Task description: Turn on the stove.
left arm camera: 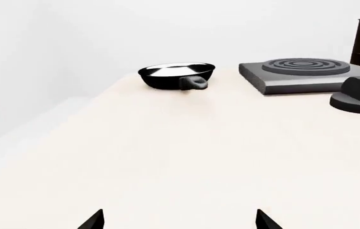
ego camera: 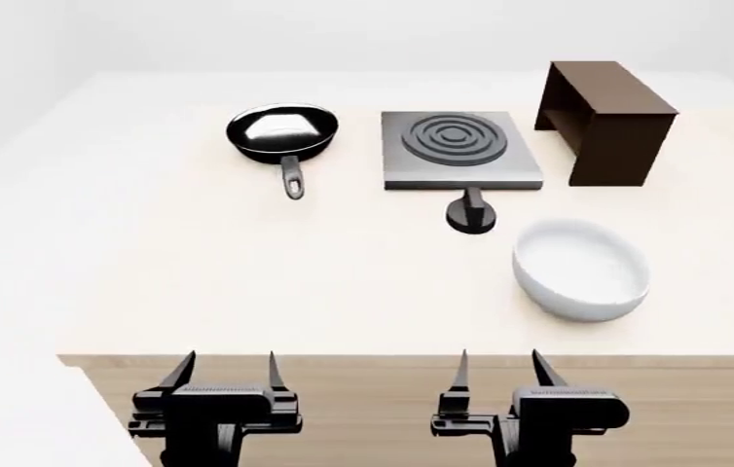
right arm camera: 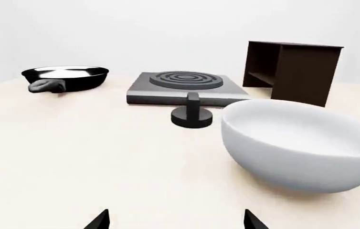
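The stove point(ego camera: 460, 149), a flat grey square plate with a dark ringed burner, sits toward the far side of the pale table point(ego camera: 211, 282), and its small black knob point(ego camera: 472, 216) with an upright lever stands on the tabletop just in front of the plate's near edge, apart from it. Both claws hang at the near edge of the table, well short of the knob: the left gripper point(ego camera: 227, 370) is off to the knob's left, and the right gripper point(ego camera: 497, 367) lies almost straight in front of it (the nearer of the two by a clear margin). Each has its two dark fingers spread apart with nothing between them, so both are released. In the right wrist view the knob point(right arm camera: 191, 115) stands ahead with the stove point(right arm camera: 183, 88) right behind it, and a white bowl point(right arm camera: 301, 143) sits closer, just to the knob's right. In the left wrist view the knob point(left arm camera: 358, 95) appears at the frame's edge beside the stove point(left arm camera: 307, 75). A black frying pan point(ego camera: 284, 134) rests left of the stove, its handle pointing toward the robot, and a dark brown wooden box point(ego camera: 607, 119) stands to the stove's right.
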